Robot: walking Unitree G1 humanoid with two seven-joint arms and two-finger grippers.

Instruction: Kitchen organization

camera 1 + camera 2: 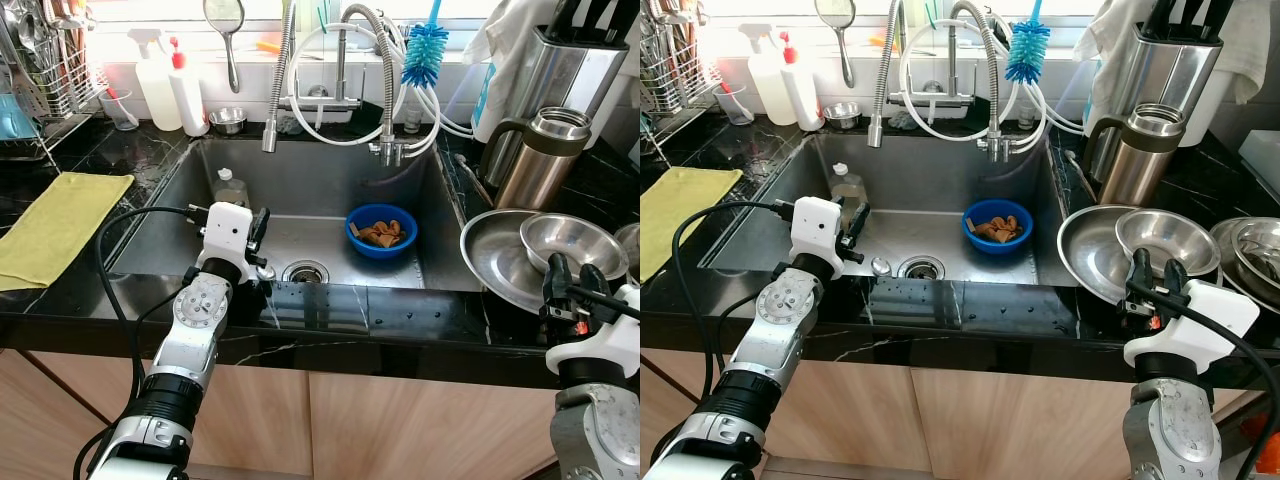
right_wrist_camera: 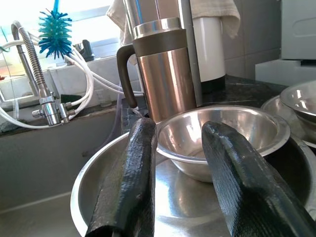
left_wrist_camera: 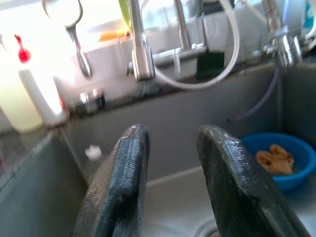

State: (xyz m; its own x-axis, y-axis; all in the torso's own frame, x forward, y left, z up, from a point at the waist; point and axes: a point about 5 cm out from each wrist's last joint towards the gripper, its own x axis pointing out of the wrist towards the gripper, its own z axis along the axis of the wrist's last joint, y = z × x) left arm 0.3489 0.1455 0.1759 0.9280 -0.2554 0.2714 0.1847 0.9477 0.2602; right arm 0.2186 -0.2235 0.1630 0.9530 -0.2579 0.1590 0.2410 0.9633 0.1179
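Kitchen sink station, head and wrist views. The small steel bowl [image 1: 573, 240] rests inside a larger steel basin [image 1: 490, 255] on the black counter [image 1: 400, 315] to the right of the sink [image 1: 300, 190], with a steel thermal jug [image 1: 535, 155] just behind them. The right gripper [image 1: 578, 283] stands at the basin's near rim, fingers parted and holding nothing, aimed at the small bowl. The left gripper [image 1: 258, 240] hangs over the sink's front left, also parted and empty, above the drain [image 1: 305, 271]; a blue bowl of food scraps [image 1: 381, 230] sits on the sink floor to the right of the drain, and a small bottle [image 1: 229, 187] stands at the left wall. Likely hazards: a finger sliding off the thin, slick rim could tip the nested bowl or shove the basin, which overhangs toward the sink edge; a wide reach could knock the jug. A yellow cloth [image 1: 55, 225] lies well apart on the left counter.
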